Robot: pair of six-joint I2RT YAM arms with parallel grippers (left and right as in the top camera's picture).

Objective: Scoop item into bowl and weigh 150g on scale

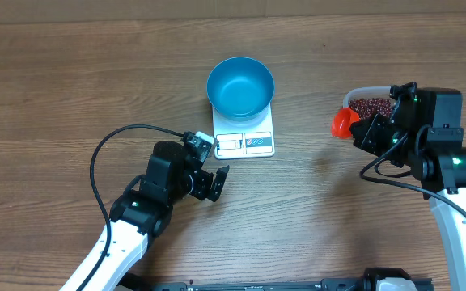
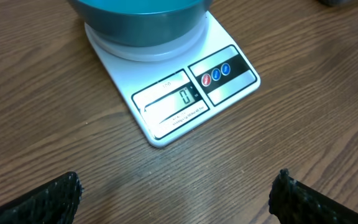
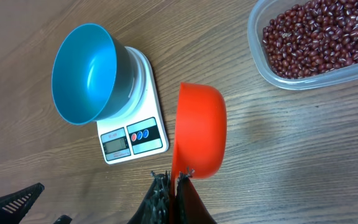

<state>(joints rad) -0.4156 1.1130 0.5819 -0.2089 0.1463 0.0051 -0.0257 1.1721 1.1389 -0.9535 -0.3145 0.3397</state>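
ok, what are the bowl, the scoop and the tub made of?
Bowl: likely plastic, smooth blue with a soft sheen.
Scoop: probably plastic, even orange colour, slight gloss.
Tub: clear plastic by the look; the beans show through its wall.

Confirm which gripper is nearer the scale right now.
Left. The left gripper, open, sits just off the front-left corner of the scale. The right gripper, shut on the orange scoop, is farther away on its right side, by the bean tub.
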